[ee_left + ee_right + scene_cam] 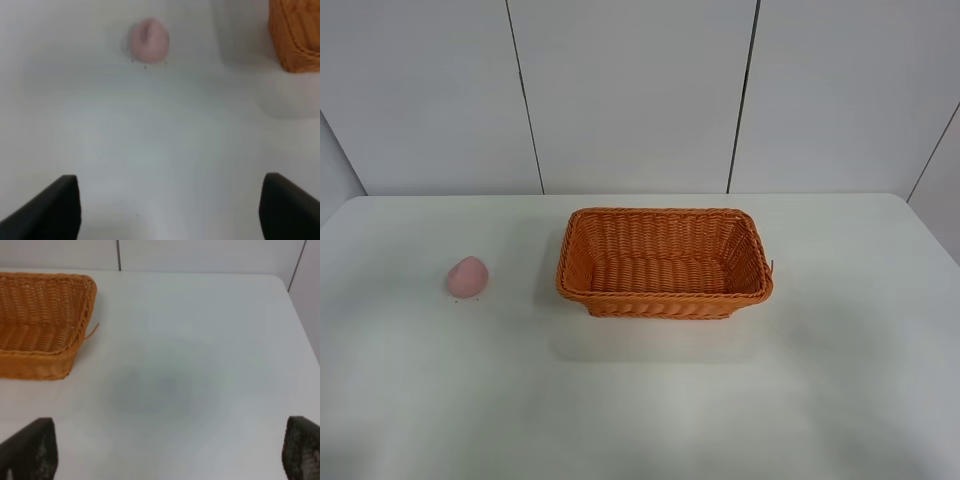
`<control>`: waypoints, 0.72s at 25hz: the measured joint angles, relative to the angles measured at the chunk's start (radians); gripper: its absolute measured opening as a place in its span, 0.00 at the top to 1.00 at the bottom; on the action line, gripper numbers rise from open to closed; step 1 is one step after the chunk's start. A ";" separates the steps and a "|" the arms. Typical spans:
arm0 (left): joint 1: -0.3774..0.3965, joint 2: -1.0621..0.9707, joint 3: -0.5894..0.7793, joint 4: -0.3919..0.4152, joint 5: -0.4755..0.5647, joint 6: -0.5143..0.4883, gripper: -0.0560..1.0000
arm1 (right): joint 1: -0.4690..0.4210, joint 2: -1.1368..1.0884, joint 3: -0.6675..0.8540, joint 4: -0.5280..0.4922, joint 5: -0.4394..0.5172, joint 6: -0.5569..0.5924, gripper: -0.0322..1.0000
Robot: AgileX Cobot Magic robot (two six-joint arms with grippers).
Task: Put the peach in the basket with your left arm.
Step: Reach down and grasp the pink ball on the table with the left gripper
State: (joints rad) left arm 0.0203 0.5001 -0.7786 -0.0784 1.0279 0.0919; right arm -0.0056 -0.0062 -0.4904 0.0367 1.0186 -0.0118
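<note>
Exterior high view: the white surface (650, 400) carries the orange wicker basket (665, 297) at centre, its woven floor in full view. The peach (468, 277) lies on the surface, well left of the basket. Both the left tool (170, 180) and the right tool (171, 422) gape wide, gripping nothing.

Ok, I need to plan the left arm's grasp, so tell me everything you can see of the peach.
The peach is a small, pale pink, matte fruit, rounded with a slightly pointed top; the left wrist view shows a faint crease down its face. It looks whole and lies alone on the white table, left of the basket in the high view and clear of it. Only the table touches it. The left gripper is open and short of it.
</note>
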 joint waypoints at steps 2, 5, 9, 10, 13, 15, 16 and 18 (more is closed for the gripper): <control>0.000 0.160 -0.077 -0.001 -0.002 0.007 0.23 | 0.000 0.000 0.000 0.000 0.000 0.000 0.30; 0.000 0.408 -0.196 -0.001 -0.011 0.022 0.23 | 0.000 0.000 0.000 0.000 0.000 0.000 0.30; 0.000 0.744 -0.350 -0.001 -0.070 0.049 0.23 | 0.000 0.000 0.000 0.000 0.000 0.000 0.30; 0.000 0.826 -0.404 -0.001 -0.083 0.058 0.23 | 0.000 0.000 0.000 0.000 0.000 0.000 0.30; 0.000 1.049 -0.542 -0.001 -0.097 0.069 0.23 | 0.000 0.000 0.000 0.000 0.000 0.000 0.30; 0.000 1.194 -0.633 -0.001 -0.102 0.070 0.23 | 0.000 0.000 0.000 0.000 0.000 0.000 0.30; 0.000 1.250 -0.668 -0.001 -0.103 0.070 0.23 | 0.000 0.000 0.000 0.000 0.000 0.000 0.30; 0.000 1.371 -0.741 -0.002 -0.109 0.070 0.23 | 0.000 0.000 0.000 0.000 0.000 0.000 0.30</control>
State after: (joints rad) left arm 0.0203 1.8715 -1.5197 -0.0806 0.9188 0.1621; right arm -0.0056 -0.0062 -0.4904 0.0367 1.0186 -0.0118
